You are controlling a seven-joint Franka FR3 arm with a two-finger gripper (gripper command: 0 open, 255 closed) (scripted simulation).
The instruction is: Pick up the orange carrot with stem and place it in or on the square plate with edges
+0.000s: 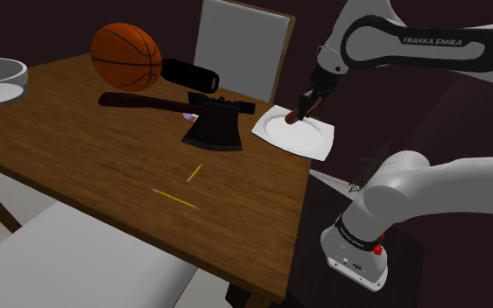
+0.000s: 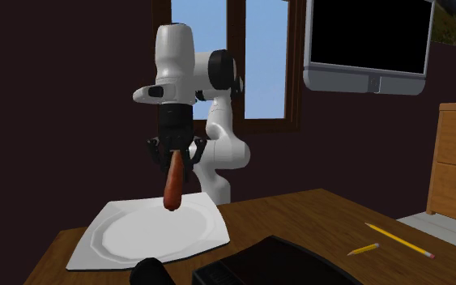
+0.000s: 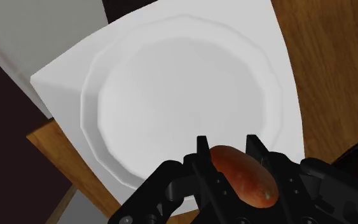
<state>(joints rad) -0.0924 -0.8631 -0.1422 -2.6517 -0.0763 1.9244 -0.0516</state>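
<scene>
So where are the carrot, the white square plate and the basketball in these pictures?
carrot point(image 2: 172, 180): second exterior view, middle of its hanging body.
white square plate point(image 2: 129, 235): second exterior view, bare hollow of the dish.
basketball point(image 1: 126, 57): shoulder view, middle of the ball's facing side.

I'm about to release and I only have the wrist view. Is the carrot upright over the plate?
Observer: Yes. The second exterior view shows the carrot hanging upright from the pincer, tip low over the plate.
Operator: What's nearest the plate?
Observer: The shoulder view shows an axe lying close beside it on the table.
Operator: Anything beyond that?
Observer: A basketball sits past the axe's handle.
</scene>
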